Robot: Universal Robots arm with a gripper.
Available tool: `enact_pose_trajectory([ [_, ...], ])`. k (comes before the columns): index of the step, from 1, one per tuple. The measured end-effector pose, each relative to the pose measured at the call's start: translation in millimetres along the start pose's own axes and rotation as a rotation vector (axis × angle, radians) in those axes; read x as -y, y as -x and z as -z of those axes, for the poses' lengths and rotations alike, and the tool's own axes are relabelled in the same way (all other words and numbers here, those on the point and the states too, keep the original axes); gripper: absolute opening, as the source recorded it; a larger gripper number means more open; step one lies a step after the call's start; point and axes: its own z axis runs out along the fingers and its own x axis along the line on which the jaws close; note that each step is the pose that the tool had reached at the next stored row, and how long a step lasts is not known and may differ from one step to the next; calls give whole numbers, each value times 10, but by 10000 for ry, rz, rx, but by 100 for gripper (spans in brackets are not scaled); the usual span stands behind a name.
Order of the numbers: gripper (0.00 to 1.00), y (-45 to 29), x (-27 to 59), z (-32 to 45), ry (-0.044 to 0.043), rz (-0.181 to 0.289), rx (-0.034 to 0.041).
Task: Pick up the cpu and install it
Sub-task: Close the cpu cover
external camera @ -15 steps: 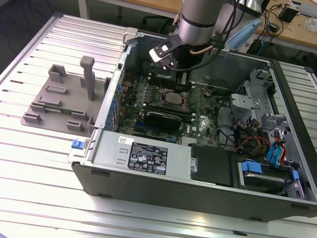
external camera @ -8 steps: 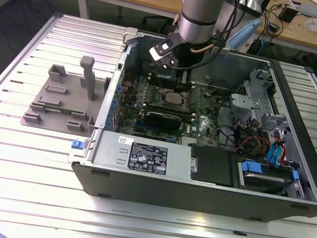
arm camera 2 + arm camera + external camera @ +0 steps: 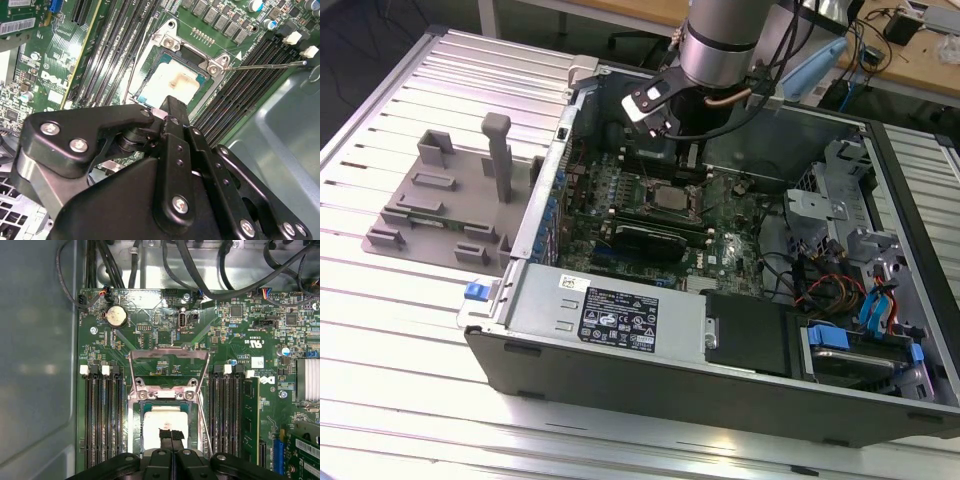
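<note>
- The cpu [image 3: 156, 420] is lying flat in the open socket [image 3: 134, 405], mid-motherboard [image 3: 150, 325], with its silvery top facing up.
- The gripper [image 3: 170, 435] is hanging right over it, fingers pinched together and clasping nothing.
- Whether the tips are touching the plate, I cannot tell.

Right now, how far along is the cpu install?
Done: the cpu already lies flat in the socket, seen in both wrist views. In hand: the gripper sits shut right over the chip's top, holding nothing I can see; whether it touches, I can't tell. Left: the load plate is swung open and the lever is unlatched, so the chip isn't clamped yet.
</note>
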Motion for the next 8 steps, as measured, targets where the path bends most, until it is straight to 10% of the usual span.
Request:
enact_pose_trajectory([
  [8, 11, 1, -3, 89, 1, -1, 3],
])
